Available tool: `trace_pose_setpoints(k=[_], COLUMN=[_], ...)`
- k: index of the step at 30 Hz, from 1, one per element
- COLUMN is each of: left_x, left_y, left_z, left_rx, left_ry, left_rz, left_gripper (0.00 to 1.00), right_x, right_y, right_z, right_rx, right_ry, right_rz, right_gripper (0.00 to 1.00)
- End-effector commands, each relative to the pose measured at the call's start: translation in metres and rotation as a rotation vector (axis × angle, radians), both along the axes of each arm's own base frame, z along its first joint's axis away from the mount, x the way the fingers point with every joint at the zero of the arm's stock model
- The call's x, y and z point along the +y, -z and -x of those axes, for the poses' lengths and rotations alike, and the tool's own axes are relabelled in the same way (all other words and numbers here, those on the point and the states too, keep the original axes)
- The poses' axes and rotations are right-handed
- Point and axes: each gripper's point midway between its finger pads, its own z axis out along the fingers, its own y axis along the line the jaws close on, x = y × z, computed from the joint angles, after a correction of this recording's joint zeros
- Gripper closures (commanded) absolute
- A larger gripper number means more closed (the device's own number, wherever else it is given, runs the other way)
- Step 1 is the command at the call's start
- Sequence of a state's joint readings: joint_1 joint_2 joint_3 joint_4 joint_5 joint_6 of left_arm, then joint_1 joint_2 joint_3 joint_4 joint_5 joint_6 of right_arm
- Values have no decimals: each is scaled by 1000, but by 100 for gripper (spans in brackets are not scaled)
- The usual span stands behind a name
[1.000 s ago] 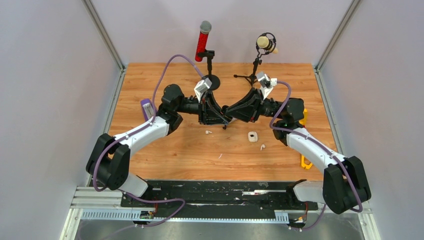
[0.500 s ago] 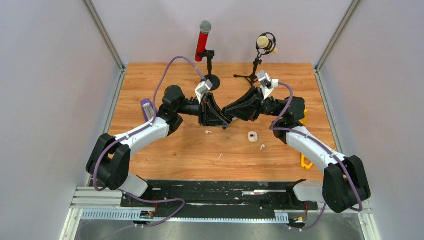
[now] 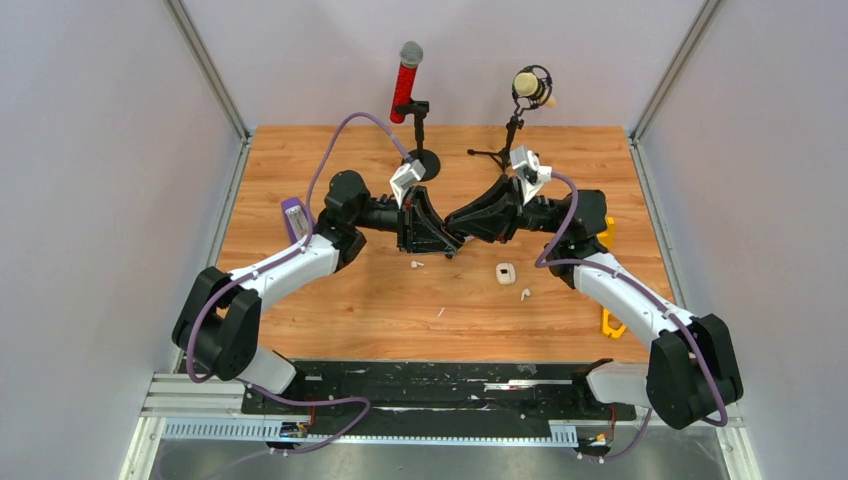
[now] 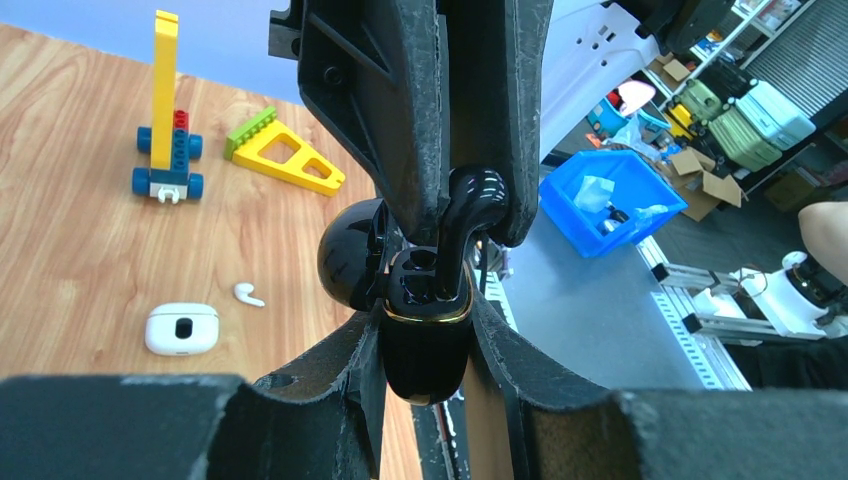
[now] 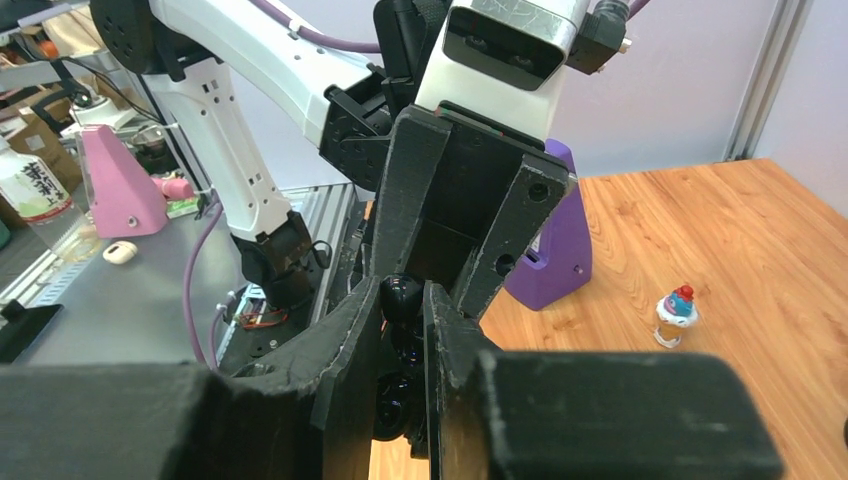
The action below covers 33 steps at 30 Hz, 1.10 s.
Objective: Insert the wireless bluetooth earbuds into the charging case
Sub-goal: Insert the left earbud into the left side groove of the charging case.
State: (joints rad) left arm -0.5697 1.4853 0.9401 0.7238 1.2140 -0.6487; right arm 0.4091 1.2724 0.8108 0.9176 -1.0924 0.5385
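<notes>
My left gripper [image 4: 430,335] is shut on a glossy black charging case [image 4: 428,345] with a gold rim, held above the table with its round lid [image 4: 348,258] open. Pressed against it from the other side, my right gripper [image 5: 402,300] is shut on a black earbud [image 5: 402,293]. That earbud [image 4: 472,198] has its stem reaching down into the case's socket. In the top view the two grippers meet at mid-table [image 3: 450,225]. A white charging case [image 3: 505,272] and white earbuds [image 3: 524,294] [image 3: 416,264] lie on the wood below.
A red microphone [image 3: 408,78] and a cream microphone [image 3: 533,88] stand on stands at the back. A purple block [image 3: 294,216] sits at the left. Yellow toy pieces [image 3: 610,322] lie at the right edge, and a small toy figure [image 5: 677,312] stands on the wood.
The right wrist has edged slightly left toward the left gripper. The left arm and the objects on the table have not moved.
</notes>
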Motion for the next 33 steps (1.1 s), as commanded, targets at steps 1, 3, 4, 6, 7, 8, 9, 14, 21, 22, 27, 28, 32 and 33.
trace_pose_setpoints(k=[1,3,4,6,7,8,9,14,21,22,27,28,32,33], left_x=[3,3,3,4,4,4,4,4,5,5,7,7,9,10], left_y=[-18,-19,-20,-22,-22,-23,-23,-24,-25,-25,-27,-28,-31,-31], left_z=[9,10,10,10,10,10,10,10,9,9,8,8,7,7], left_rx=[-65,-68,-70,-75,-73,-75,-73,-73,-76,-78,-91,-90,-104,-105], left_ry=[20,21,21,20,18,16,17,16,13,12,8,5,1,0], left_rz=[43,47,49,54,56,58,59,61,64,65,74,75,85,86], left_gripper=[75,76,76,76,76,76,76,76,76,76,76,76,76,76], right_x=[1,1,1,1,1,1,0,0,1,1,3,3,5,5], right_y=[-8,-9,-9,-8,-8,-8,-7,-6,-2,-2,-2,-1,-1,-2], right_z=[3,3,4,4,4,5,5,8,11,12,15,16,18,18], right_rx=[-96,-99,-102,-105,-104,-106,-104,-110,-112,-110,-87,-85,-76,-77], right_ry=[3,4,4,6,6,5,6,2,-8,-10,-20,-22,-33,-35], right_rz=[-3,-3,-2,-1,1,2,3,8,23,23,25,26,31,31], right_gripper=[81,81,81,81,81,81,81,81,82,81,81,82,79,78])
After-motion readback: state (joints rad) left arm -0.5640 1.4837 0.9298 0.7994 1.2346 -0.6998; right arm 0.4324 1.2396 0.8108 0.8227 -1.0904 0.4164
